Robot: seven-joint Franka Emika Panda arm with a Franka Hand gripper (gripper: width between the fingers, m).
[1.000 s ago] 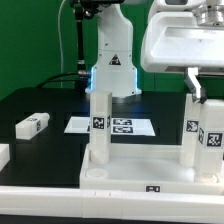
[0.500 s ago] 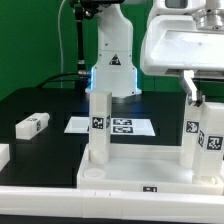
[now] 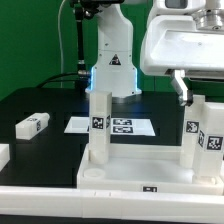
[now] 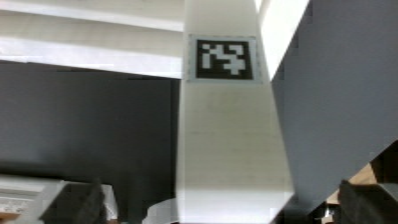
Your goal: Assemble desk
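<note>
Seemingly finished with the upright leg (image 3: 213, 125) at the exterior view's right, the gripper (image 4: 222, 192) straddles it open, fingers (image 4: 80, 200) clear of both faces; the desk top (image 3: 140, 166) lies nearest the camera, three legs standing; next, rise clear and fetch the loose leg (image 3: 32, 125).

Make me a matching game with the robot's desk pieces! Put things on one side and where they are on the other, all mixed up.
Things:
1. loose leg
2. marker board
3. desk top
4. gripper

Places:
A. up above the legs at the exterior view's right
B. lying on its side on the black table
C. carrying the upright legs
D. lying flat behind the upright legs

Pairs: 1-B, 2-D, 3-C, 4-A
</note>
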